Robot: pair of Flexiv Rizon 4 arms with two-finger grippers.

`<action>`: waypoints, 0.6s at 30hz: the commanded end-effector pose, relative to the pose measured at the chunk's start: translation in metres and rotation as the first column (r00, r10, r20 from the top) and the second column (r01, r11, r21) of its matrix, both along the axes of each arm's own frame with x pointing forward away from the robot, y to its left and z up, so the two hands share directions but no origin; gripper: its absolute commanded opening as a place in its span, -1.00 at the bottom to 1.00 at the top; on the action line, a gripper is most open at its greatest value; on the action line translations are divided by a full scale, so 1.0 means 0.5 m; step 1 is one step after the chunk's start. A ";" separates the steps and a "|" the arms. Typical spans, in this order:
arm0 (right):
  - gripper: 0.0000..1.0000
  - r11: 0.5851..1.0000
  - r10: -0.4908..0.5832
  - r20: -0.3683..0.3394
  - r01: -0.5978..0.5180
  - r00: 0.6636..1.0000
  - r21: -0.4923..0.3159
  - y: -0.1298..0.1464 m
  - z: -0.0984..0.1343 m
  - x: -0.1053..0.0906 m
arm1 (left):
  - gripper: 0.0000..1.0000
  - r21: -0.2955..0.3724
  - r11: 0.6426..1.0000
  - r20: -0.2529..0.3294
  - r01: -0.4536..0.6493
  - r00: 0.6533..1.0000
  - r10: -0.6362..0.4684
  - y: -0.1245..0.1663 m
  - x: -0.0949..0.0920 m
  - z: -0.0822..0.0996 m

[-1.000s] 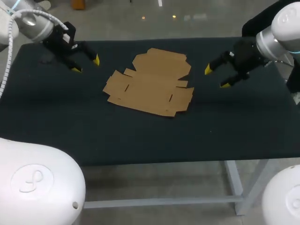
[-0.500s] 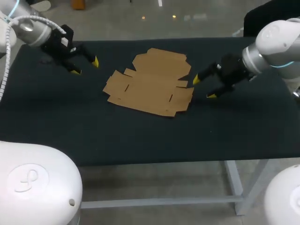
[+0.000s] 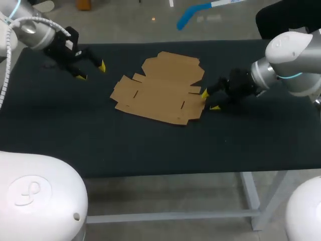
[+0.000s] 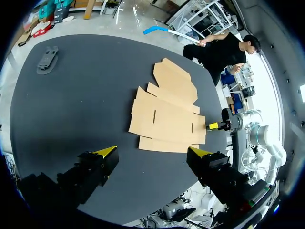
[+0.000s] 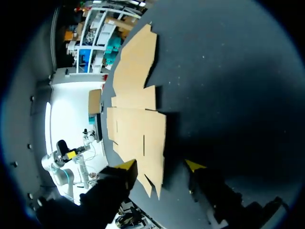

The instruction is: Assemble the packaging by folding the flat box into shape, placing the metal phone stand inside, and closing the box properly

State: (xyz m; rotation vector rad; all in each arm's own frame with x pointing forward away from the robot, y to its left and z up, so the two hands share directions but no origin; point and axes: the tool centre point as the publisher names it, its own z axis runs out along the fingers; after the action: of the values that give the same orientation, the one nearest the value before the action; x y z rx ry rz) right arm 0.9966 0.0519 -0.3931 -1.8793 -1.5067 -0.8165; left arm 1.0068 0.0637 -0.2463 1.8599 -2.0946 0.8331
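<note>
The box (image 3: 160, 88) is lying flat and unfolded on the table (image 3: 150, 145). The right gripper (image 3: 209, 100) is being held low at the box's right edge with its jaws spread, one yellow tip just beside the cardboard, though whether it is touching cannot be told. The left gripper (image 3: 92, 71) is being held well apart from the box, off its left side, jaws likewise spread, and the stand (image 4: 46, 58) is lying farther from the box on that same side.
</note>
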 end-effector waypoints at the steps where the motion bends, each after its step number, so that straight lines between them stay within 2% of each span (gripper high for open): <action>1: 0.10 1.000 0.001 -0.012 0.000 1.000 0.029 0.004 -0.023 0.021 | 1.00 0.004 1.000 -0.002 -0.001 1.000 0.001 -0.001 -0.001 0.002; 3: 0.00 0.999 -0.009 -0.012 0.009 1.000 0.036 0.006 -0.026 0.028 | 1.00 0.004 1.000 -0.002 -0.001 1.000 0.001 -0.001 -0.001 0.002; 8: -0.07 0.998 -0.014 -0.016 0.015 1.000 0.059 0.020 -0.029 0.044 | 1.00 0.004 1.000 -0.002 -0.001 1.000 0.001 -0.001 -0.001 0.002; 10: -0.37 0.998 -0.013 -0.015 0.014 1.000 0.062 0.028 -0.029 0.046 | 1.00 0.004 1.000 -0.002 -0.001 1.000 0.001 -0.001 -0.001 0.002; 11: -0.73 0.998 -0.010 -0.016 0.011 1.000 0.064 0.031 -0.030 0.047 | 1.00 0.004 1.000 -0.002 -0.001 1.000 0.001 -0.001 -0.001 0.002; 12: -1.00 0.998 -0.006 -0.017 0.007 1.000 0.067 0.034 -0.031 0.049 | 1.00 0.004 1.000 -0.002 -0.001 1.000 0.001 -0.001 -0.001 0.002; 18: -1.00 0.995 0.035 -0.013 -0.033 0.999 0.090 0.042 -0.033 0.043 | 1.00 0.004 1.000 -0.002 -0.001 1.000 0.001 -0.001 -0.001 0.002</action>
State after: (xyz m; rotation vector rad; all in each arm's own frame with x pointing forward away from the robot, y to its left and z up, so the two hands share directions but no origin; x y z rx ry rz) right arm 1.0136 0.0756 -0.4060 -1.8173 -1.4701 -0.8439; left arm 1.0067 0.0637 -0.2465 1.8599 -2.0944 0.8339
